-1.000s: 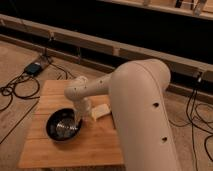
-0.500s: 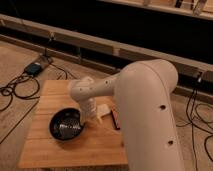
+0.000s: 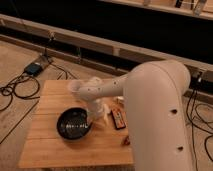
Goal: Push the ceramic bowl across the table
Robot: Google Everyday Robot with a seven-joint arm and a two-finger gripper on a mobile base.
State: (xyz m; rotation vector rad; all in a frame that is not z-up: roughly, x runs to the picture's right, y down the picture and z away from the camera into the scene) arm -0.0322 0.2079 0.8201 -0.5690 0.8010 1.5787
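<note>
The ceramic bowl (image 3: 74,123), black and shallow with a speckled glossy inside, sits on the left middle of the light-brown wooden table (image 3: 52,97). My white arm reaches in from the right, bends over the table and comes down at the bowl's right rim. The gripper (image 3: 95,116) is at the end of that arm, right beside the bowl's right edge and seemingly touching it. A small white cup (image 3: 105,113) stands behind and left of the gripper, partly hidden by it.
A small dark and orange flat object (image 3: 117,119) lies right of the cup. A small red item (image 3: 127,141) lies near the table's front right, and another small item (image 3: 119,100) behind. Cables and a blue box (image 3: 34,68) lie on the floor to the left.
The bowl has shifted a little to the right on the table. The gripper has stayed at its right rim, and the arm's large link has swung further right and forward.
</note>
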